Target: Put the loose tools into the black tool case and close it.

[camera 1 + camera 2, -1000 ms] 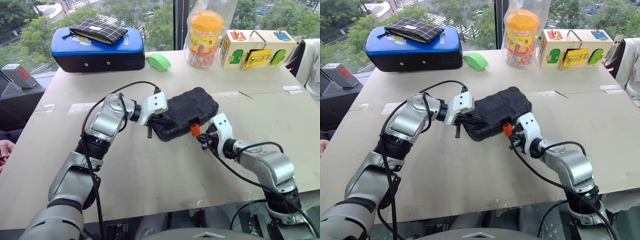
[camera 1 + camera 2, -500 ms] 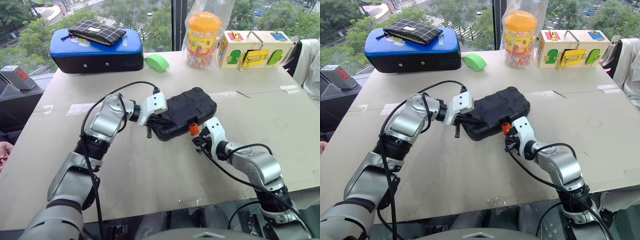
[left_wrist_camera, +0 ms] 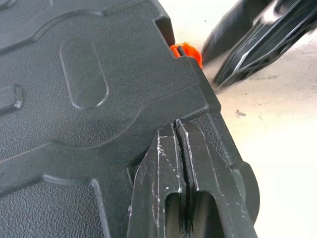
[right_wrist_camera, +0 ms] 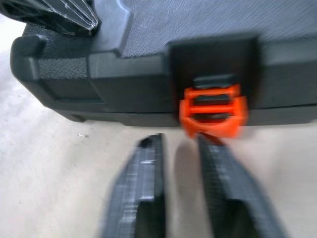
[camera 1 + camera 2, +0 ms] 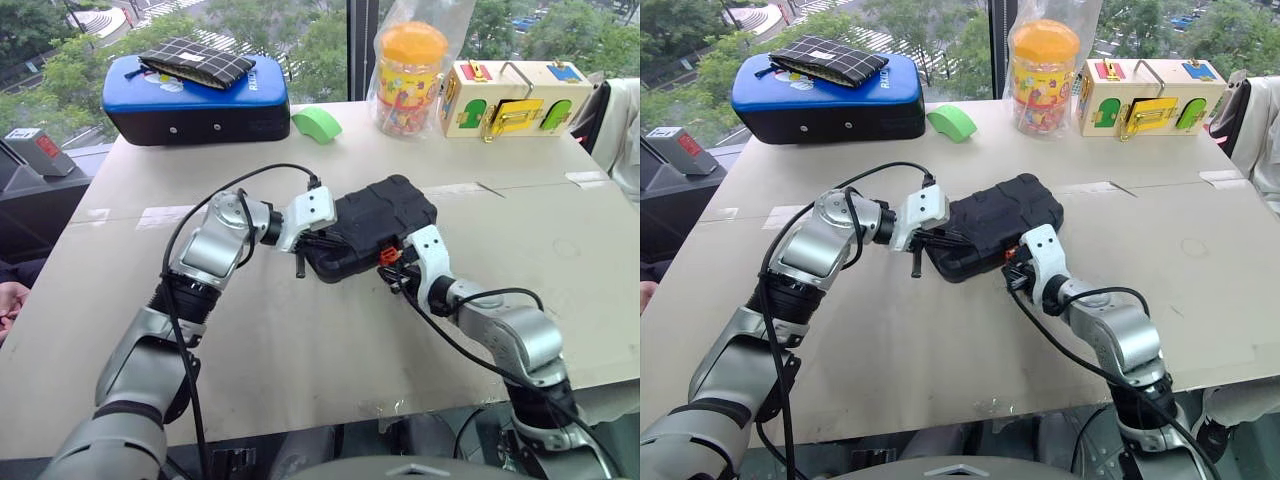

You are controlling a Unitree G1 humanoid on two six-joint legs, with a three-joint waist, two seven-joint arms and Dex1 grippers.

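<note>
The black tool case [image 5: 375,218] lies closed on the table, its orange latch [image 5: 388,256] on the near side. The loose tools are out of view. My left gripper [image 5: 318,241] is shut, its tips [image 3: 177,130] resting on the lid's near left corner. My right gripper [image 5: 395,273] sits just in front of the latch [image 4: 213,110]. In the right wrist view its fingers [image 4: 143,173] stand slightly apart with nothing between them, their tips just short of the latch. The right gripper's fingers also show in the left wrist view [image 3: 247,44], beside the latch [image 3: 184,51].
At the back of the table [image 5: 300,340] stand a blue case [image 5: 195,105] with a checked pouch [image 5: 195,62] on it, a green object [image 5: 317,123], an orange-lidded jar [image 5: 410,75] and a yellow wooden latch box [image 5: 515,97]. A person's hand [image 5: 10,300] shows at far left.
The right gripper's fingers have parted and it has edged up closer to the orange latch. The left gripper has stayed on the lid.
</note>
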